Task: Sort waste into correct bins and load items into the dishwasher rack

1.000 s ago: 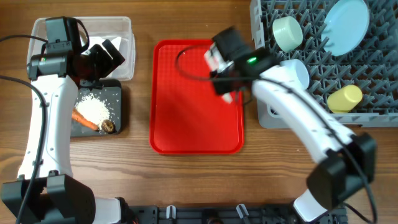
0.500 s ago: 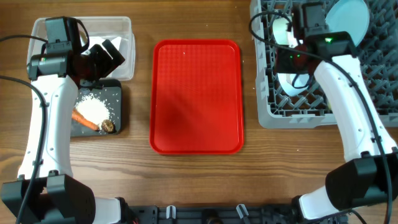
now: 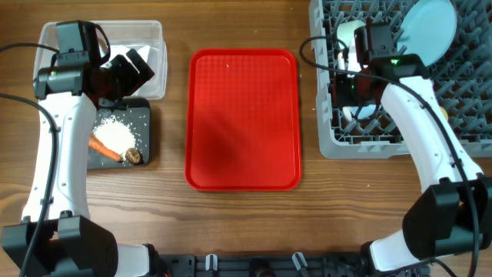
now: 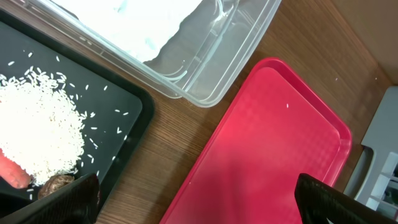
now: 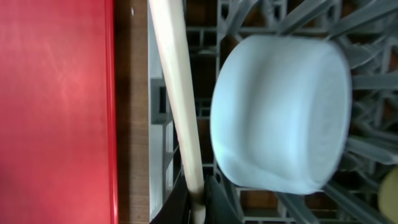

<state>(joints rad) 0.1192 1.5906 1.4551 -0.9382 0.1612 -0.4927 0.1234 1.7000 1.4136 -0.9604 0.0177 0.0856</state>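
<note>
Right gripper (image 5: 198,208) has swung from red tray (image 3: 242,123) to dishwasher rack's (image 3: 338,142) left edge, jaws pinching white plastic spoon (image 5: 177,93) handle beside light-blue bowl (image 5: 280,112). Left gripper (image 4: 196,199) spread wide, empty.

Bright, even indoor light falls from above in all three views. From overhead the wooden table (image 3: 246,223) is sharp, and the red tray (image 3: 242,115) carries a faint sheen with one soft darker patch. My left wrist view is crisp on the white rice grains (image 4: 37,134). The clear tub (image 4: 211,68) shows pale glare along its rim, and my left fingers (image 4: 68,202) are dark, unfocused shapes (bottom corners only). My right wrist view is softer: the light-blue bowl (image 5: 280,112) has smeared edges and the white plastic spoon (image 5: 177,93) looks slightly washed out.
</note>
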